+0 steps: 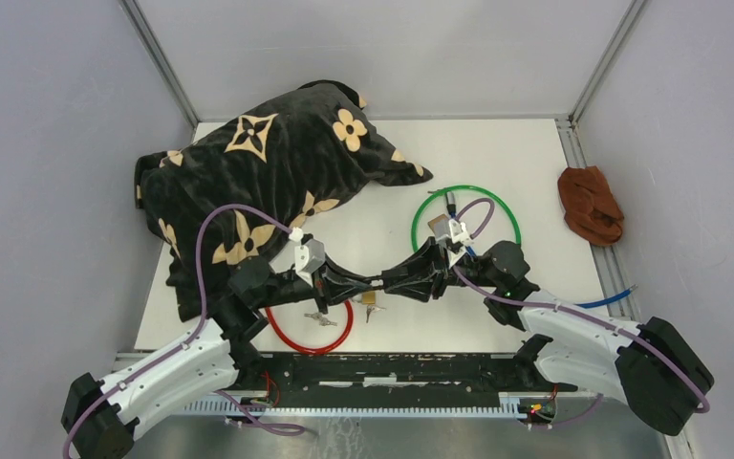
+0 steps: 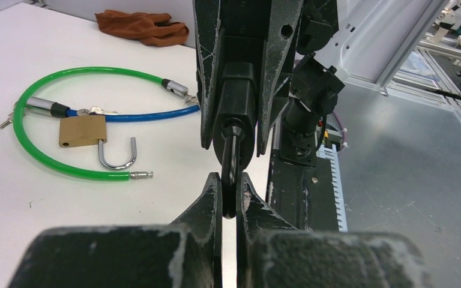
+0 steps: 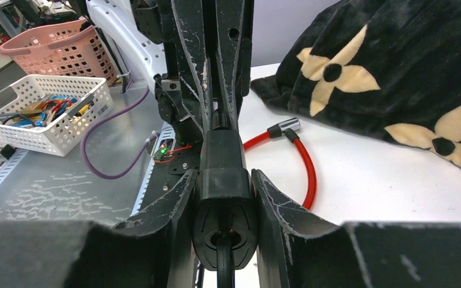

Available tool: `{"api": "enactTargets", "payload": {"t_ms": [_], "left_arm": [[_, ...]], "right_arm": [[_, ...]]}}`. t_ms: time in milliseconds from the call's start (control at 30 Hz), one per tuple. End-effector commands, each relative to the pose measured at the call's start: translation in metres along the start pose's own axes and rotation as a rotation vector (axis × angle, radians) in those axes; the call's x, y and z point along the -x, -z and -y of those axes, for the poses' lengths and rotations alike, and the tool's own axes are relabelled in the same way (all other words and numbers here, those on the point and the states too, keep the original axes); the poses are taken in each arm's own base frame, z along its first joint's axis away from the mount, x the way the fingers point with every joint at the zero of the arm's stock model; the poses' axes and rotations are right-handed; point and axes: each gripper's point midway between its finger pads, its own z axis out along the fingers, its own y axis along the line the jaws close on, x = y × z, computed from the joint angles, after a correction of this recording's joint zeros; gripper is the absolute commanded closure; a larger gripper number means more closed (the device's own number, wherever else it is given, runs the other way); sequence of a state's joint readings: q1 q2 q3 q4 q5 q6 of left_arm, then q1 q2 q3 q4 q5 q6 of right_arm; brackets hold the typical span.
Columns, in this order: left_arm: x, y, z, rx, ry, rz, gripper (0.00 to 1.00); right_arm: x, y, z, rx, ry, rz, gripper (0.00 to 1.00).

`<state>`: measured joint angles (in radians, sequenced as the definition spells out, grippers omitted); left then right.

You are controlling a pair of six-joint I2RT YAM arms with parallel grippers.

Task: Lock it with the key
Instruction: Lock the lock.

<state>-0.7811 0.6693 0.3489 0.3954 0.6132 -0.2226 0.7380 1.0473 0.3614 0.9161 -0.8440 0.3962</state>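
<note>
Found both tools meeting tip to tip above the near part of the worktop [image 1: 526,163], between the two arms and clear of the surface. Saw the left tool [image 2: 229,193] squeezed all but fully together on the key [image 2: 230,157], a thin dark piece standing out of the end of the black lock [image 2: 237,90]. Saw the right tool [image 3: 224,178] partly spread yet clamped on that black lock, gripping its body from both sides. Could not tell how deep the key sat in the lock.

Noted a green cable lock [image 2: 96,69] lying in a loop on the worktop beyond the tools. Noted a brass padlock [image 2: 83,131] inside that loop, shackle swung open, touching a blue cable [image 2: 150,113]. Spotted a red cable lock [image 1: 311,330] looped on the worktop under the left arm. Spotted a black blanket with beige flowers [image 1: 268,163] heaped at the far left and a brown cloth [image 1: 590,204] bunched near the right wall.
</note>
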Motion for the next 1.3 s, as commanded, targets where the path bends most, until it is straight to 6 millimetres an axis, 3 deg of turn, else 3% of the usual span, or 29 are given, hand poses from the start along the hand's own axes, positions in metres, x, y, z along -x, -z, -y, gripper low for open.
{"api": "enactTargets", "payload": {"t_ms": [0, 267, 467, 700, 767, 867, 967, 1033, 1267], "left_arm": [[0.033, -0.014, 0.007, -0.027, -0.078, 0.069, 0.98], [0.031, -0.02, 0.004, -0.013, -0.054, 0.058, 0.98], [0.042, -0.023, 0.005, -0.019, -0.09, 0.078, 0.98], [0.055, -0.027, 0.011, -0.039, -0.125, 0.112, 0.98], [0.055, -0.028, 0.016, -0.068, -0.12, 0.103, 0.98], [0.028, -0.025, 0.021, -0.085, -0.007, 0.033, 0.98], [-0.006, -0.016, 0.021, -0.076, 0.066, -0.027, 0.98], [-0.017, -0.012, 0.013, -0.031, 0.086, -0.036, 0.98], [-0.011, -0.013, 0.012, -0.032, 0.097, -0.017, 0.98]], "right_arm": [[0.028, -0.015, -0.012, 0.049, 0.098, 0.094, 1.0], [0.023, -0.025, 0.0, 0.036, 0.06, 0.11, 1.0], [0.004, -0.032, 0.015, 0.008, 0.037, 0.056, 1.0], [0.0, -0.043, 0.016, 0.038, 0.027, 0.055, 1.0], [0.006, -0.045, 0.013, 0.052, 0.021, 0.085, 1.0], [0.032, -0.044, 0.005, 0.072, 0.048, 0.165, 1.0], [0.061, -0.034, 0.014, -0.018, 0.075, 0.231, 1.0], [0.078, -0.023, 0.023, -0.104, 0.102, 0.264, 1.0], [0.103, -0.014, 0.032, -0.227, 0.111, 0.33, 1.0]]}}
